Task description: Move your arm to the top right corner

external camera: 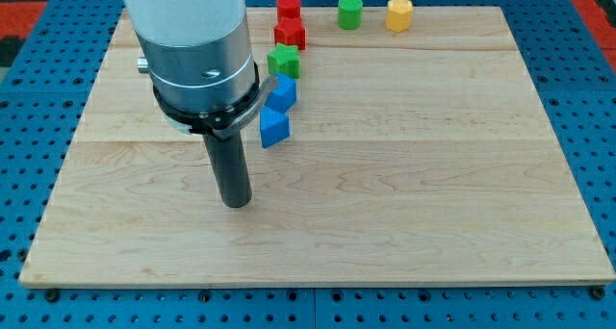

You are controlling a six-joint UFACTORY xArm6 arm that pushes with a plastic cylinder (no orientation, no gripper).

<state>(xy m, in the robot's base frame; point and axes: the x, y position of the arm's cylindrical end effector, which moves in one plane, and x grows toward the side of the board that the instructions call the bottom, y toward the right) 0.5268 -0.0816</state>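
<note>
My tip (236,202) rests on the wooden board (404,175) left of centre, toward the view's bottom. The rod hangs from a large silver and white arm body (197,50) that covers the board's upper left. Just right of the rod lie a blue block (274,128) and a second blue block (282,92) above it. A green star-like block (285,62) sits above those. Two red blocks, a lower one (290,34) and a cylinder (288,6), are stacked up the view. A green cylinder (349,12) and a yellow block (398,14) sit at the top, right of centre. The top right corner (496,16) is far from my tip.
The board lies on a blue perforated table (587,88). A red patch (38,7) shows at the view's top left. The arm body may hide things at the upper left.
</note>
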